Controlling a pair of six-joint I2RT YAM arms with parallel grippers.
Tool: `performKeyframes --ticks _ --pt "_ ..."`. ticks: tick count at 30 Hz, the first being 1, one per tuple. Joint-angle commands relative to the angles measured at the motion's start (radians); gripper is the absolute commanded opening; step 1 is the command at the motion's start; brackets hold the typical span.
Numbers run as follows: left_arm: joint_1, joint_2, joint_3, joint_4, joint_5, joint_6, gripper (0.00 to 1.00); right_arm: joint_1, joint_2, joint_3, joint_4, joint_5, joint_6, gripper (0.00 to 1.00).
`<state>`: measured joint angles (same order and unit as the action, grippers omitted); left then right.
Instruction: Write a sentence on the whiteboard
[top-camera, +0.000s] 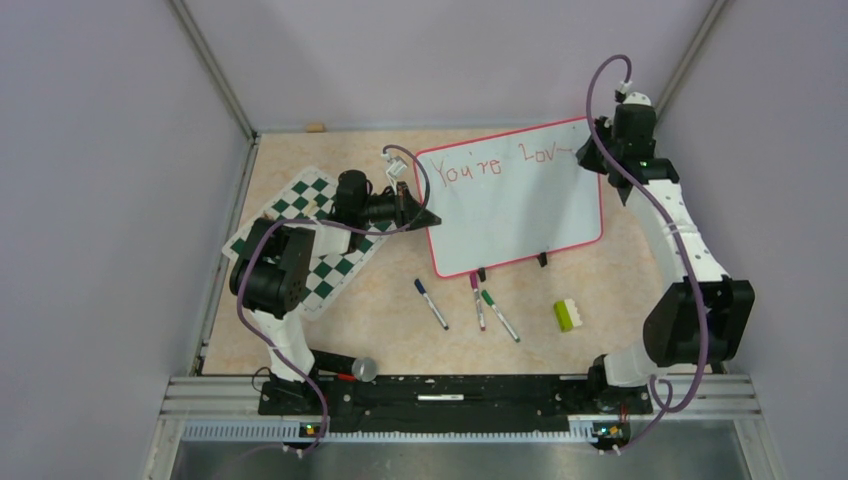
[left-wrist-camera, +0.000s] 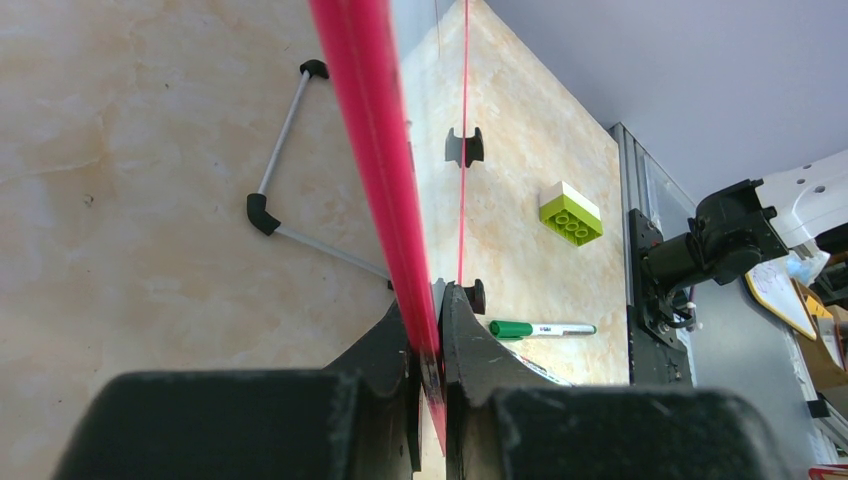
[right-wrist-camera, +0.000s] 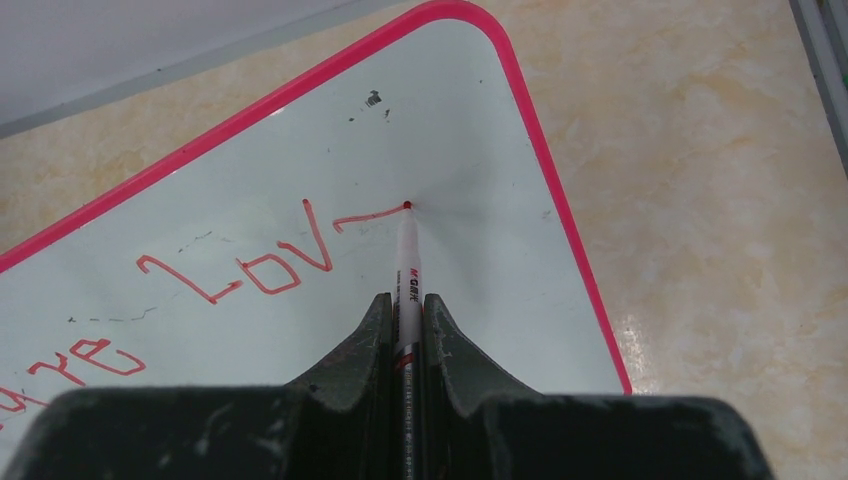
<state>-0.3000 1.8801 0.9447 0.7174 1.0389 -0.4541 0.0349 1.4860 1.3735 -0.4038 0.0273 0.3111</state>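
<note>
The whiteboard (top-camera: 515, 215) stands tilted on the table on small black feet, with "You're Lov" and a short stroke in red along its top. My left gripper (top-camera: 428, 215) is shut on the board's left red frame edge (left-wrist-camera: 365, 150). My right gripper (top-camera: 603, 135) is at the board's top right corner, shut on a red marker (right-wrist-camera: 408, 270). The marker's tip touches the board at the end of the short stroke after "Lov" (right-wrist-camera: 265, 265).
A green-and-white chess mat (top-camera: 320, 250) lies under the left arm. Blue (top-camera: 431, 303), purple (top-camera: 477, 301) and green (top-camera: 500, 315) markers lie in front of the board. A green-and-white brick (top-camera: 568, 314) sits to the right. The board's wire stand (left-wrist-camera: 285, 190) is behind it.
</note>
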Motion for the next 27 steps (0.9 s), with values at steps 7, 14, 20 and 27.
performKeyframes --ticks 7,14,20,27 --pt "-0.022 0.025 -0.027 -0.053 -0.042 0.201 0.0 -0.006 0.03 0.059 0.061 -0.085 0.007 0.0" --pt "-0.022 0.024 -0.027 -0.054 -0.042 0.201 0.0 -0.006 0.027 0.065 0.065 -0.104 0.006 0.0" --pt "-0.022 0.023 -0.029 -0.055 -0.042 0.203 0.0 -0.006 0.02 0.049 0.063 -0.14 0.005 0.0" --pt "-0.022 0.025 -0.028 -0.055 -0.042 0.203 0.0 -0.005 -0.009 -0.013 0.048 -0.153 0.005 0.0"
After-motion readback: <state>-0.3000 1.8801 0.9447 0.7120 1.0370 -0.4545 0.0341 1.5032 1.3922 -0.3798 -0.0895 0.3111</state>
